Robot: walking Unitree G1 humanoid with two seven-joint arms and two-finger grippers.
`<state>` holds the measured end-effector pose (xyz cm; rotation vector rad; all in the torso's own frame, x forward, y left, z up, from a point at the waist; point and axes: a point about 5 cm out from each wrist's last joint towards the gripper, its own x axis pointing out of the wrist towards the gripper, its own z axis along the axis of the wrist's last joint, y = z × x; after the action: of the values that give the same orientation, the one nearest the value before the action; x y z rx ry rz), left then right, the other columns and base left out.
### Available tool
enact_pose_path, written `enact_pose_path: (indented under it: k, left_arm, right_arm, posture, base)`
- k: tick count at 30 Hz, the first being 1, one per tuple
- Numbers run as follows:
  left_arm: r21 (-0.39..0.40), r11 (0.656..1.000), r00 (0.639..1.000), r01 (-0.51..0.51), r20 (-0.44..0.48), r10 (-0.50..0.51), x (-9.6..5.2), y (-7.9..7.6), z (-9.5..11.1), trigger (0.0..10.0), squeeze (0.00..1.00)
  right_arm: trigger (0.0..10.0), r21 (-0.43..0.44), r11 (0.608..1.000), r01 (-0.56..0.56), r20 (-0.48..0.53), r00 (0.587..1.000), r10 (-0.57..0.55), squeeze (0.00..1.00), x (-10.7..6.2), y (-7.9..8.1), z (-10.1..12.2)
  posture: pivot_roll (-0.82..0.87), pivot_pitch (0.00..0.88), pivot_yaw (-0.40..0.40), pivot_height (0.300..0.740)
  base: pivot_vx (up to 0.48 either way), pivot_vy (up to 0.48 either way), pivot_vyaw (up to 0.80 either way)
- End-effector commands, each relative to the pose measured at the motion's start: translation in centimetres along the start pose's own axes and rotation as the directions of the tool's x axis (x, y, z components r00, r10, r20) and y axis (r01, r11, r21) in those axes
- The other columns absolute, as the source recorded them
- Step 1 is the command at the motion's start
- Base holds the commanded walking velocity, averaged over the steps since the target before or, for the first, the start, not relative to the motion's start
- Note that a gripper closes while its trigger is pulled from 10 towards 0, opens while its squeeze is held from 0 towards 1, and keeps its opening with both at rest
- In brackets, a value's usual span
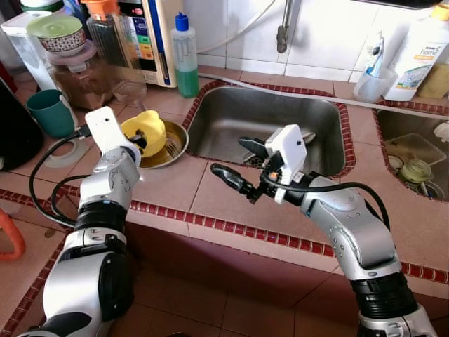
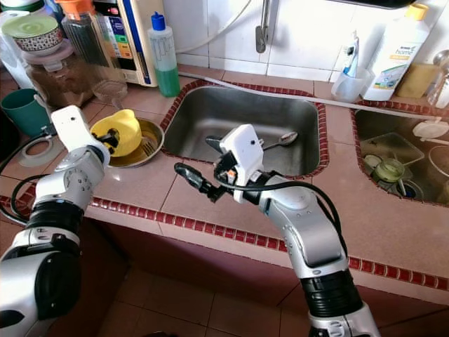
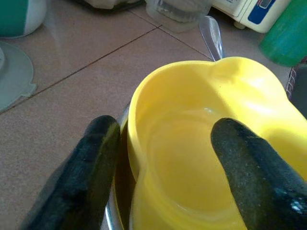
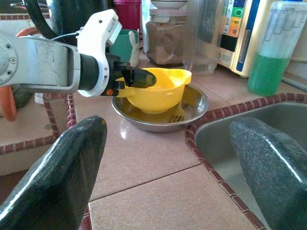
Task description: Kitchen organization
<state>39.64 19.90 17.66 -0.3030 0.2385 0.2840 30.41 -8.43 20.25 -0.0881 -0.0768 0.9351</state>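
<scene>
A yellow plastic bowl point(image 1: 145, 128) sits inside a shallow steel bowl point(image 1: 179, 146) on the tiled counter, left of the sink point(image 1: 231, 112). A fork point(image 1: 170, 148) lies in the steel bowl beside it. My left gripper point(image 3: 165, 125) is open and straddles the yellow bowl's near rim, with one finger point(image 3: 98, 158) outside and the other point(image 3: 249, 167) inside. My right gripper point(image 1: 228, 156) hovers open over the counter at the sink's front left corner, holding nothing and pointing toward the bowls. A spoon point(image 2: 282, 139) lies in the sink.
Behind the bowls stand a green soap bottle point(image 1: 185, 60), a clear glass cup point(image 1: 129, 91), jars and a teal mug point(image 1: 49, 111). A second basin point(image 1: 414, 151) with dishes is at the right, with a white detergent bottle point(image 1: 419, 53) behind it. The counter's front edge has red trim point(image 1: 210, 223).
</scene>
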Motion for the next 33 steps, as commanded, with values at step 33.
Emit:
enact_pose_path:
  k: [33]
  left_arm:
    - [-0.039, 0.999, 0.997, -0.009, 0.082, 0.013, -0.30, 0.20, 0.09, 0.0, 0.00]
  right_arm:
    - [10.0, -0.017, 1.000, -0.013, -0.006, 1.000, 0.013, 0.00, 0.09, -0.11, 0.07]
  posture:
    - [-0.03, 0.072, 0.058, 0.740]
  base:
    - [0.000, 0.000, 0.00]
